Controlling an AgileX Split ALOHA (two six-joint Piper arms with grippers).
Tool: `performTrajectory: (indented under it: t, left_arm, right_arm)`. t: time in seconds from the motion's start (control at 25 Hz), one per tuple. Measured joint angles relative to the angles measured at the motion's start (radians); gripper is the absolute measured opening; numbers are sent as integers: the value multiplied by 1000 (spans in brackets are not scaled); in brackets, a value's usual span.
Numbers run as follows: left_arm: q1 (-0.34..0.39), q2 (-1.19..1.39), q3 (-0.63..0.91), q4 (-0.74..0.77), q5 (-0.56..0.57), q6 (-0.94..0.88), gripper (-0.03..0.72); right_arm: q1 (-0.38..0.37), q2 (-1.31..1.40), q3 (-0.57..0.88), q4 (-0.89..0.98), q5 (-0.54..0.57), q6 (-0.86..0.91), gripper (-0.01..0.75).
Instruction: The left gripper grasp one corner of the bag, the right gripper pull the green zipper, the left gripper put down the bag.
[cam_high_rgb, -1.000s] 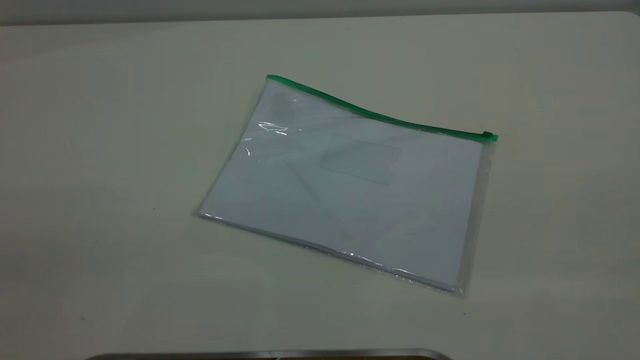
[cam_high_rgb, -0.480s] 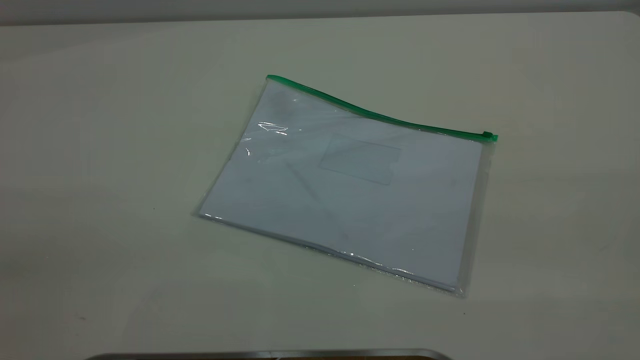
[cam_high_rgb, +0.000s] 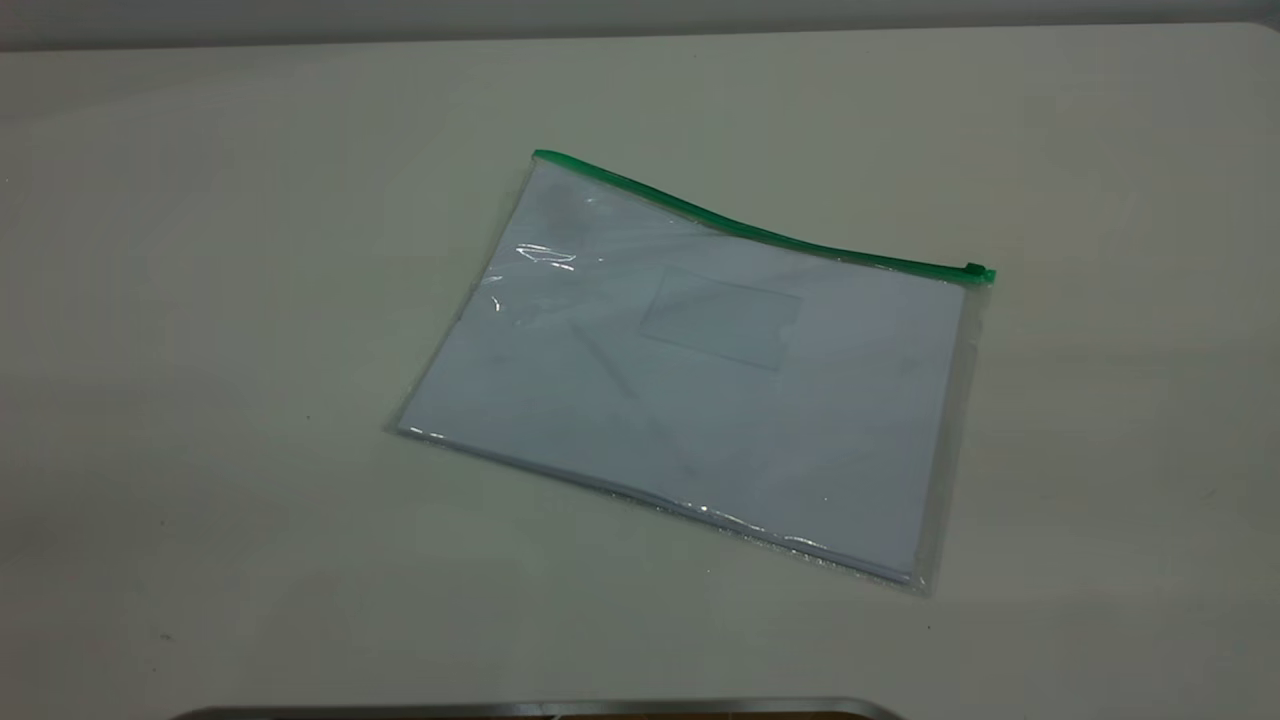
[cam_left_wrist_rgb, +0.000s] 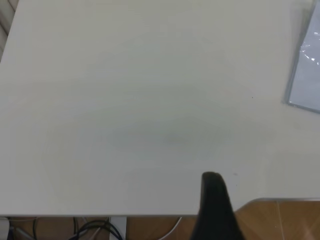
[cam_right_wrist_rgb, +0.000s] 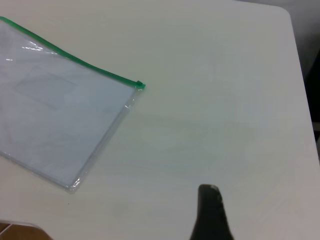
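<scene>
The bag (cam_high_rgb: 700, 380), a clear flat pouch with white sheets inside and a small card pocket (cam_high_rgb: 720, 318), lies flat on the pale table. The green zipper (cam_high_rgb: 740, 230) runs along its far edge, with the slider tab (cam_high_rgb: 976, 270) at the right end. Neither gripper appears in the exterior view. In the left wrist view only a dark part of my left gripper (cam_left_wrist_rgb: 214, 205) shows, near the table's front edge and well apart from the bag's corner (cam_left_wrist_rgb: 306, 75). The right wrist view shows a dark part of my right gripper (cam_right_wrist_rgb: 210, 212), clear of the bag (cam_right_wrist_rgb: 55, 120) and the slider tab (cam_right_wrist_rgb: 140, 86).
A metal rim (cam_high_rgb: 540, 708) marks the table's near edge. Beyond that edge, the left wrist view shows wooden floor (cam_left_wrist_rgb: 285, 220) and cables (cam_left_wrist_rgb: 95, 230). The table's right edge (cam_right_wrist_rgb: 300, 75) runs along the side of the right wrist view.
</scene>
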Motion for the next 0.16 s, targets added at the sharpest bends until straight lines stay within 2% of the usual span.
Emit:
performTrajectory:
  t: [0.16]
  left_arm:
    - [0, 0, 0, 0, 0, 0, 587]
  right_arm:
    - [0, 0, 0, 0, 0, 0, 574]
